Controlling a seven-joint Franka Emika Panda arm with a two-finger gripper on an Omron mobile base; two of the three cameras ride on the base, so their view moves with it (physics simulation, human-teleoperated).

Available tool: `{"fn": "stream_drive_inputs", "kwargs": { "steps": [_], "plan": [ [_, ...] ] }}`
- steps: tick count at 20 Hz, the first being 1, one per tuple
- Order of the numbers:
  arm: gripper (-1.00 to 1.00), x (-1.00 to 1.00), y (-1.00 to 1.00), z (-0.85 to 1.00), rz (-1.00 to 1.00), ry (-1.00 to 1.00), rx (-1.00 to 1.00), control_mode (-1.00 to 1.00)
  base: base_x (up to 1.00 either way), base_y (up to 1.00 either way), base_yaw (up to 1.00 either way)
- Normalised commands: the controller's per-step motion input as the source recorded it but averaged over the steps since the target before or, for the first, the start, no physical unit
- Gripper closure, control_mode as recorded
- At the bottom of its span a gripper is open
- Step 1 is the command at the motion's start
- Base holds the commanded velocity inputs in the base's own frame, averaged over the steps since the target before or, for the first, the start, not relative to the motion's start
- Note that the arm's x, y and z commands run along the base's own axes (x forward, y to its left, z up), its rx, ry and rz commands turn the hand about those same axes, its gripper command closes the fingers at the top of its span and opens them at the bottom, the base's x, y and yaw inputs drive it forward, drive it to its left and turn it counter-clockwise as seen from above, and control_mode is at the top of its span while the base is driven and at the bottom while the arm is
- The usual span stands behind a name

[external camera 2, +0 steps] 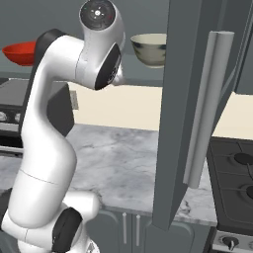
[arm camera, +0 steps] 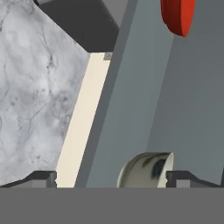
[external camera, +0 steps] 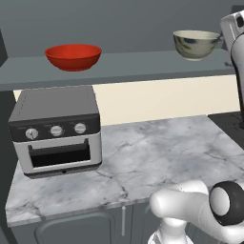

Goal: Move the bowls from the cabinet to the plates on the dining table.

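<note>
The cream-beige bowl [external camera: 196,44] stands at the right end of the open cabinet's shelf [external camera: 143,66], and the red bowl [external camera: 73,56] stands at its left end. In the hand view my gripper [arm camera: 113,179] is open, its fingertips [arm camera: 43,177] wide apart. The cream-beige bowl [arm camera: 146,170] lies just ahead of the gap, close to the right-hand tip, and is not gripped. The red bowl [arm camera: 177,16] sits farther along the shelf. The arm [external camera 2: 94,54] reaches up to shelf height. The plates and the dining table are out of view.
The cabinet door [external camera 2: 178,74] with its long silver handle [external camera 2: 207,108] hangs open to the right of the arm. Below the shelf a marble counter [external camera: 157,152] bears a toaster oven [external camera: 57,128]. A stove [external camera 2: 237,173] is at the right.
</note>
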Motion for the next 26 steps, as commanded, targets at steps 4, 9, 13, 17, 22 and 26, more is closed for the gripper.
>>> {"fn": "stream_drive_inputs", "kwargs": {
  "steps": [4, 9, 13, 17, 22, 26],
  "plan": [
    [-1.00, 0.41, -0.16, -0.02, -0.02, 0.00, -0.01, -1.00, 0.00, 0.00, 0.00],
    [-1.00, 0.39, -0.16, -0.03, -0.01, 0.00, -0.01, -1.00, 0.00, 0.00, 0.00],
    [-1.00, 0.27, -0.06, -0.01, 0.00, 0.00, 0.00, -1.00, 0.00, 0.00, 0.00],
    [-1.00, 0.30, -0.07, 0.00, 0.00, 0.00, 0.00, -1.00, 0.00, 0.00, 0.00],
    [-1.00, 0.29, -0.12, 0.00, 0.00, 0.00, 0.00, -1.00, 0.00, 0.00, 0.00],
    [-1.00, 0.29, -0.12, 0.00, 0.01, 0.00, 0.00, -1.00, 0.00, 0.00, 0.00]
  ]
}}
